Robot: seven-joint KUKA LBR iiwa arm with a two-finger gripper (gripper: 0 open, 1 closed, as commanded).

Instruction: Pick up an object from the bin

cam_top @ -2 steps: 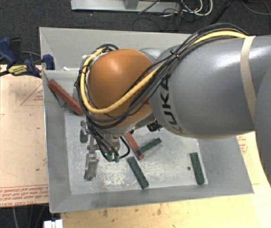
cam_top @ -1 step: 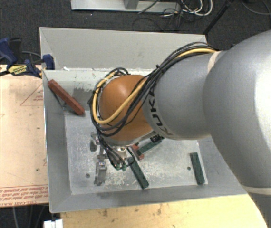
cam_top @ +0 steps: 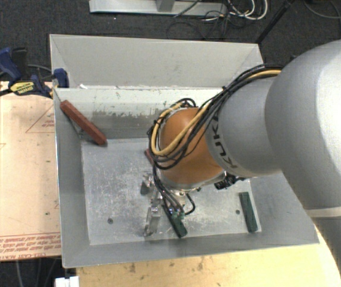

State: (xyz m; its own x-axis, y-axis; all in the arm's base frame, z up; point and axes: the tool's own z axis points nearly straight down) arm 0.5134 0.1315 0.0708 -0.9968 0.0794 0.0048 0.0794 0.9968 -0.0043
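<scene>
Bin point(cam_top: 102, 211) contents, listed front to back.

1. Short dark green piece point(cam_top: 178, 226). It lies tilted on the floor close to the front wall, about the middle. It is just beside the gripper point(cam_top: 153, 221), on that view's right. Whether the two touch cannot be told. Judged stiff, light and smooth-sided, so it may skid on the metal floor. Best taken across its narrow width near mid-length, so that it does not pivot.

2. Gripper. Points down at the floor near the front wall, its tip low and possibly resting on the metal. Whether it stands apart or together cannot be told, and nothing is seen to be held.

3. Long dark green bar point(cam_top: 248, 211). Lies flat at the floor's right side, well apart from the gripper. Judged rigid and light. It is low to the floor, so a grasp would have to go across its short sides.

4. Orange cover point(cam_top: 179, 145) with looped cables point(cam_top: 171, 113). This is the wrist, directly above the gripper, and it hides the middle of the floor.

5. Reddish-brown bar point(cam_top: 83, 123). Sits in the back left corner, leaning on the sloped wall, far from the gripper. Judged stiff.

6. Arm point(cam_top: 290, 118). Enters from the right, bent steeply down into the bin.
</scene>
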